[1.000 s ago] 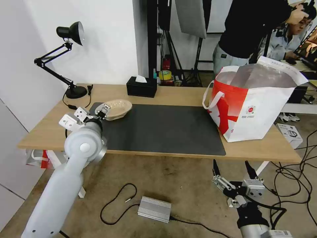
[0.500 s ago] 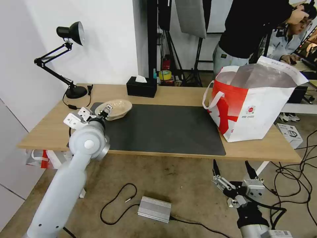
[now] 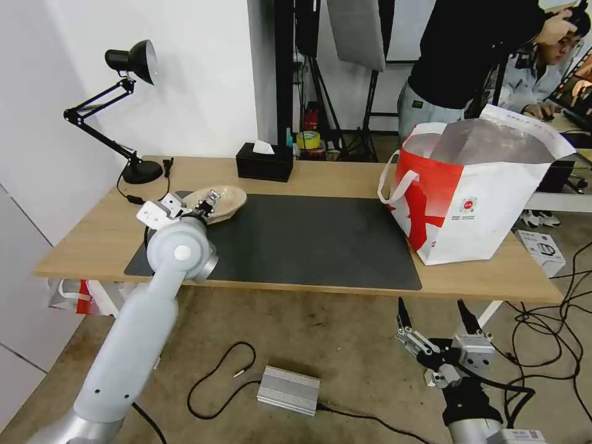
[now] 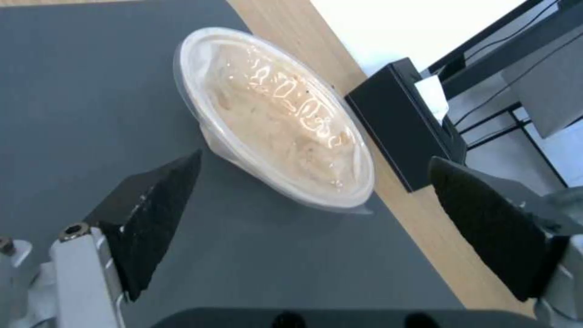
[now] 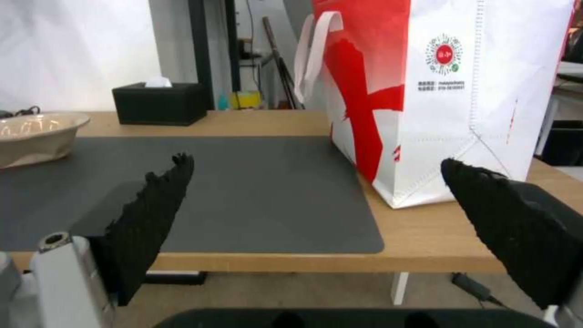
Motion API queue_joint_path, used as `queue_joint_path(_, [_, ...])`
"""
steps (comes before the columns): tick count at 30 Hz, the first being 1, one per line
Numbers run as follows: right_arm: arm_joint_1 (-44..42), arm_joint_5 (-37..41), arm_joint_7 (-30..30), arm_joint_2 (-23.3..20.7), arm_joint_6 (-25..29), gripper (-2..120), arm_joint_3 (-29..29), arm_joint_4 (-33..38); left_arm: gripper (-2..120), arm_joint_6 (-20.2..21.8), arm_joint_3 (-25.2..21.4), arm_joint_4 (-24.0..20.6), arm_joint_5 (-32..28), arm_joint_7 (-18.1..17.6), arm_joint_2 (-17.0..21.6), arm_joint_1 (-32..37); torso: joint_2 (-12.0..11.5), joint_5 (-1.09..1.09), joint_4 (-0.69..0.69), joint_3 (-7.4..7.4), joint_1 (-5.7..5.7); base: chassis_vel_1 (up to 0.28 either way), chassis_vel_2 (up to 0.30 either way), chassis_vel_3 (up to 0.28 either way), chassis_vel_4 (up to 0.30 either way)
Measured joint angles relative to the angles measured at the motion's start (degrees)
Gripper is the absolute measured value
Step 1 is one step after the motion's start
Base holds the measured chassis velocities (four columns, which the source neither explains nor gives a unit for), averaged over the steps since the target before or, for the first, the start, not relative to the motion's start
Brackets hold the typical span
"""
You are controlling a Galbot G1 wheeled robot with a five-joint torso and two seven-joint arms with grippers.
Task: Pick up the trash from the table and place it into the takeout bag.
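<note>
A shallow beige pulp bowl [image 3: 227,198] sits on the far left corner of the dark grey mat [image 3: 308,240] on the light-wood table [image 3: 333,176]. My left gripper [image 3: 205,202] is at the bowl's left rim, open. In the left wrist view the bowl [image 4: 279,118] lies just ahead of the left gripper [image 4: 314,160], in line with the gap between its spread fingers. The takeout bag [image 3: 481,203], red and white with foil lining, stands open at the table's right end. My right gripper [image 3: 431,305] is held open in front of the table's front edge, above the height of the table top, facing the takeout bag [image 5: 449,91] and the bowl [image 5: 36,132].
A black tissue box [image 3: 265,161] stands at the table's back edge behind the bowl. A black desk lamp [image 3: 132,111] with its cord occupies the back left corner. Cables and a metal box [image 3: 288,390] lie on the floor in front.
My left arm has swung right and forward, bringing its open gripper from left of the bowl up to the bowl's rim. The bowl, the bag and the right arm have stayed put.
</note>
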Motion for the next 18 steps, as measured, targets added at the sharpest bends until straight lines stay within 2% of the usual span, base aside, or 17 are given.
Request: queue_joint_path(18, [0.0,0.0,0.0,0.0,0.0,100,0.0,0.0,100,0.0,0.9,4.7,0.1,-0.2,-0.6,-2.8,0.0,0.00,0.00,0.00,0.00,0.000,0.000,0.000,0.000])
